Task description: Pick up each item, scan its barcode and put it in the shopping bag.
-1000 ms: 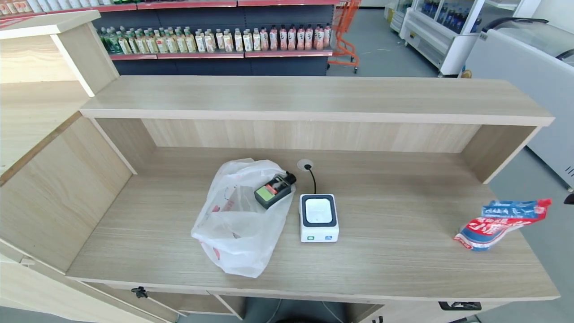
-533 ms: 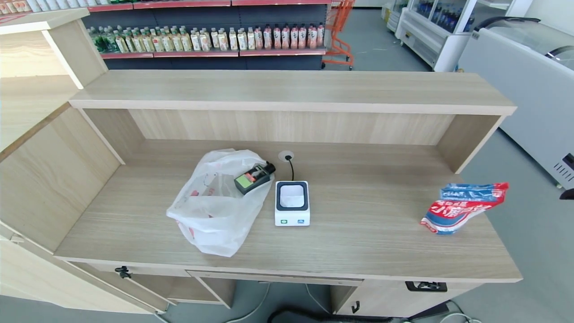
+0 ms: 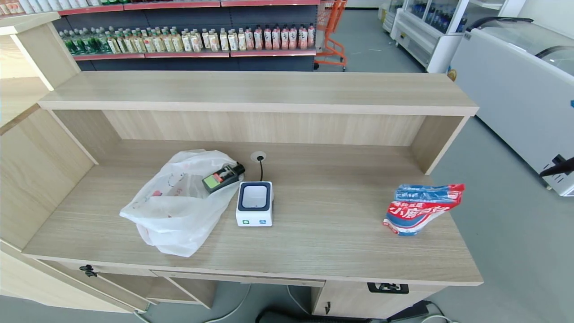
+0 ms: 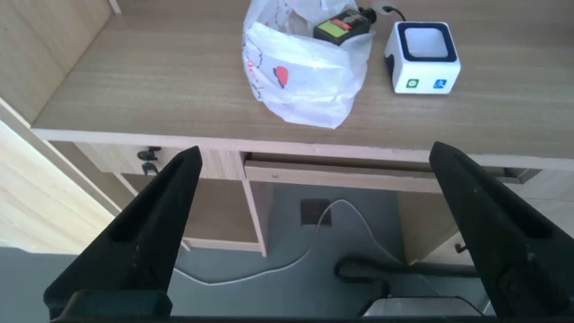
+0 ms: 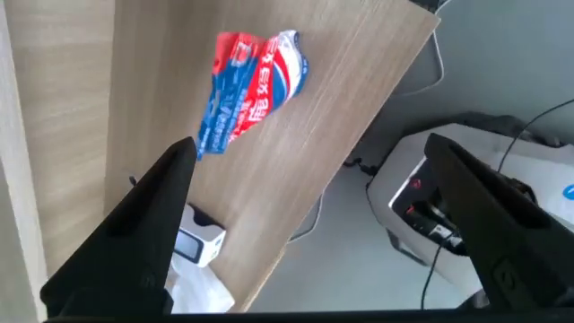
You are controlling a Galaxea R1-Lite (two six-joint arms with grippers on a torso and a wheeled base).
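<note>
Now the whole head view is sitting further left than a second ago: the camera is shifting to the right, and the things on the counter [image 3: 341, 242] are keeping their places. The left gripper [image 4: 316, 157] is hanging before the counter's front edge, fingers spread wide, holding nothing. The right gripper [image 5: 311, 148] is hovering off the counter's right end, likewise gaping and empty. The snack pouch [image 3: 421, 208] is lying near that end, its long axis slanting, blue top toward the back right. The small dark bottle [image 3: 223, 177] is lying on the shopping bag [image 3: 170, 211] beside the scanner [image 3: 254, 204].
</note>
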